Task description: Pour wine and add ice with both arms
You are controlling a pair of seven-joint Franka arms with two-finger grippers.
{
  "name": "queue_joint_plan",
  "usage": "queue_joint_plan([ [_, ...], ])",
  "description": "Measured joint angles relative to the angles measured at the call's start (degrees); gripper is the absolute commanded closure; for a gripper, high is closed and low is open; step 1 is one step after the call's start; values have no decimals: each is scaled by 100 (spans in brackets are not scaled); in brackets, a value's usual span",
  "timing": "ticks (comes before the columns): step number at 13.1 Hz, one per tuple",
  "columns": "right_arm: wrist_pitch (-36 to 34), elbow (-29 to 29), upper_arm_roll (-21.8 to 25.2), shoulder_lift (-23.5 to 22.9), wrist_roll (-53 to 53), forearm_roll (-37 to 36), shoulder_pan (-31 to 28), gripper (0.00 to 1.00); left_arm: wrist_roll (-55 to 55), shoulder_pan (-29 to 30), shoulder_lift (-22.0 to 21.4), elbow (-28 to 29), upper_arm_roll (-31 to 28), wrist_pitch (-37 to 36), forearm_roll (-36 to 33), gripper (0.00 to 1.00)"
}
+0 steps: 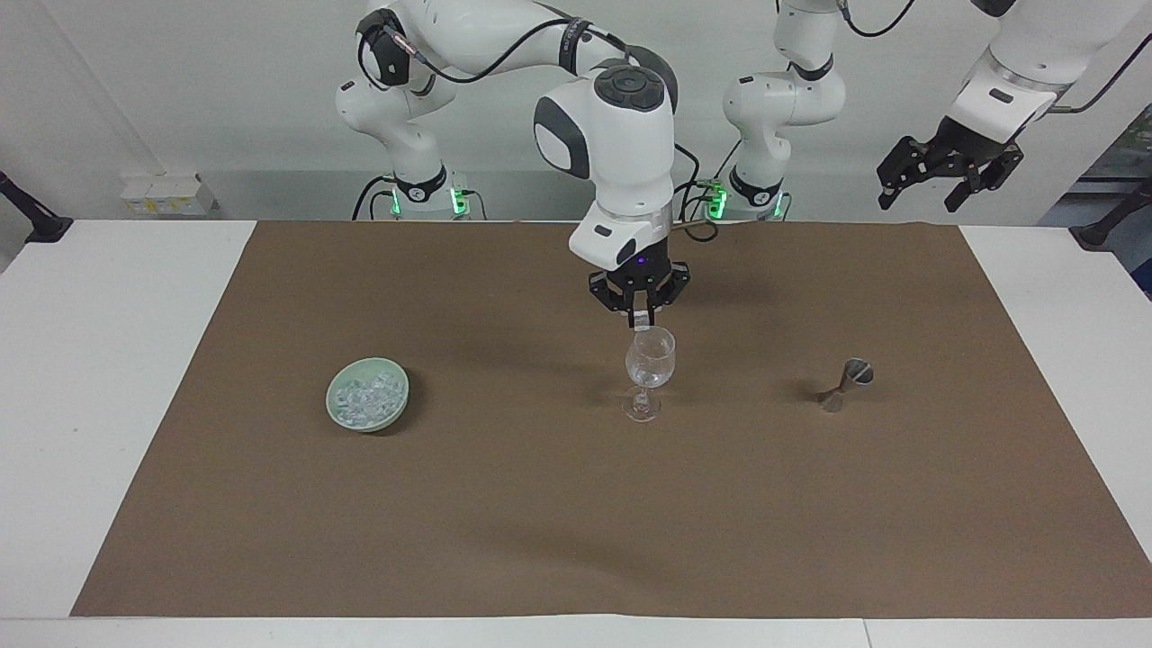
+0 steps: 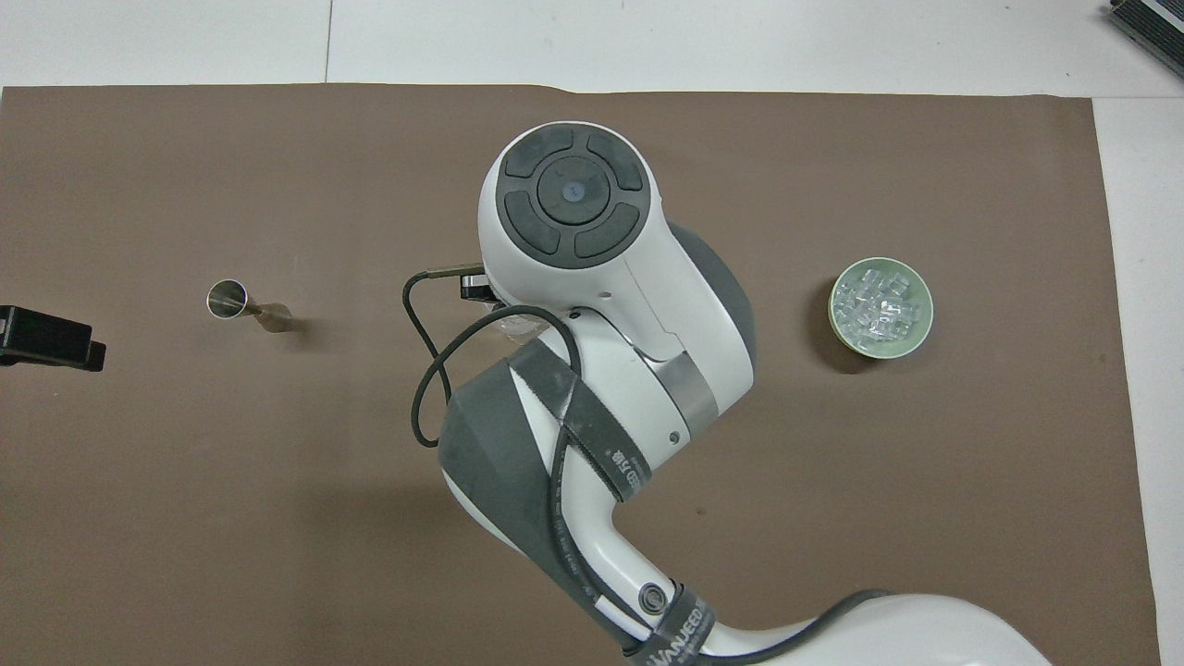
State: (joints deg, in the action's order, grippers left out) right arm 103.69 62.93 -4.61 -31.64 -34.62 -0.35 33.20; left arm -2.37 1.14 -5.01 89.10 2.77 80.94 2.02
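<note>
A clear stemmed wine glass [image 1: 650,360] stands mid-table on the brown mat. My right gripper [image 1: 640,319] hangs just above its rim, shut on a small whitish ice cube [image 1: 640,318]. In the overhead view the right arm [image 2: 592,305] hides that gripper and nearly all of the glass. More ice [image 1: 363,398] fills a pale green bowl [image 1: 402,389] toward the right arm's end; the overhead view shows this ice [image 2: 877,303] too. My left gripper [image 1: 947,175] waits open, raised high over the table edge at the left arm's end.
A small metal jigger [image 1: 846,382] stands on the mat toward the left arm's end, level with the glass, and shows as the jigger [image 2: 242,305] from above. The brown mat [image 1: 540,504] covers most of the white table.
</note>
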Motion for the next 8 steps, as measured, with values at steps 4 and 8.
queue_joint_plan([
  [4, 112, -6, 2, -96, -129, 0, 134, 100, -1, 0, -3, 0, 0, 0, 0, 0],
  [8, 120, -9, 9, -105, -130, -19, 144, 100, -2, 0, -3, 0, 0, 0, 0, 0],
])
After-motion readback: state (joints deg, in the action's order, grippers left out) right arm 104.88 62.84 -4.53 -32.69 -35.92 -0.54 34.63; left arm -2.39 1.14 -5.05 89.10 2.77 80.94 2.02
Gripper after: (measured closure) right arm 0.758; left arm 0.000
